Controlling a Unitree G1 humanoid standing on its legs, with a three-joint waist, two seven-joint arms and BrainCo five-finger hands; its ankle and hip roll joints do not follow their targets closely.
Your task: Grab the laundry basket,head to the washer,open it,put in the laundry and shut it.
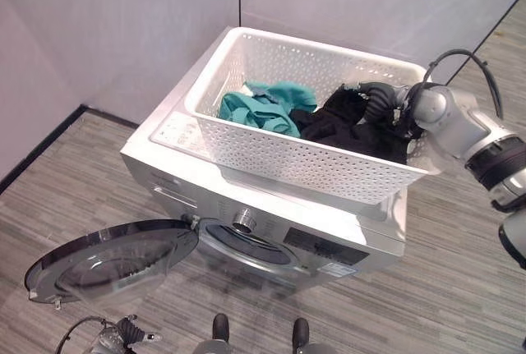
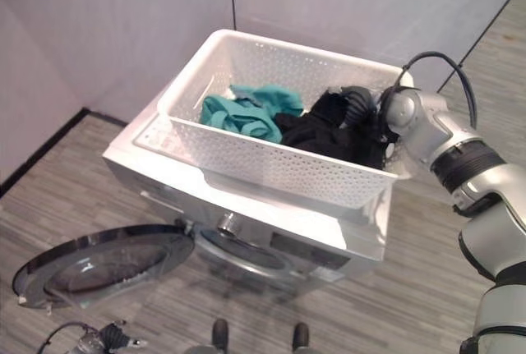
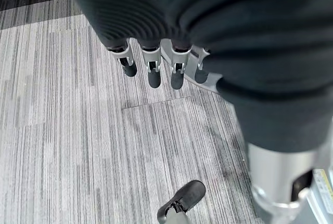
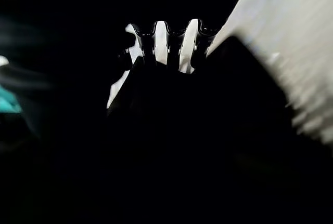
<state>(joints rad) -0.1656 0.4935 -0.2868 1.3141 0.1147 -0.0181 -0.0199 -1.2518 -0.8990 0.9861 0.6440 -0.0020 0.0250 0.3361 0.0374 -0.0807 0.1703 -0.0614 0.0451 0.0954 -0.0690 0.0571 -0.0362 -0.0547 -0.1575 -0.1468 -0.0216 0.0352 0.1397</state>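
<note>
Basket (image 1: 271,157) sits on the washer (image 1: 345,247), door (image 1: 107,264) open; right hand (image 2: 355,108) digs into black clothes (image 2: 325,134), grip unclear, nothing loaded yet. Left hand (image 3: 156,68) hangs slack.

Right hand (image 2: 358,108) fingers buried in black laundry (image 2: 329,134)

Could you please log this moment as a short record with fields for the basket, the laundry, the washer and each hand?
basket: white laundry basket sits on top of the washer
laundry: teal garment and black garment lie in the basket
washer door: door swung open, drum mouth exposed
right hand: right hand reaches into the basket at the black garment; grip hidden
left hand: left hand hangs low over the floor, fingers relaxed, empty
</note>
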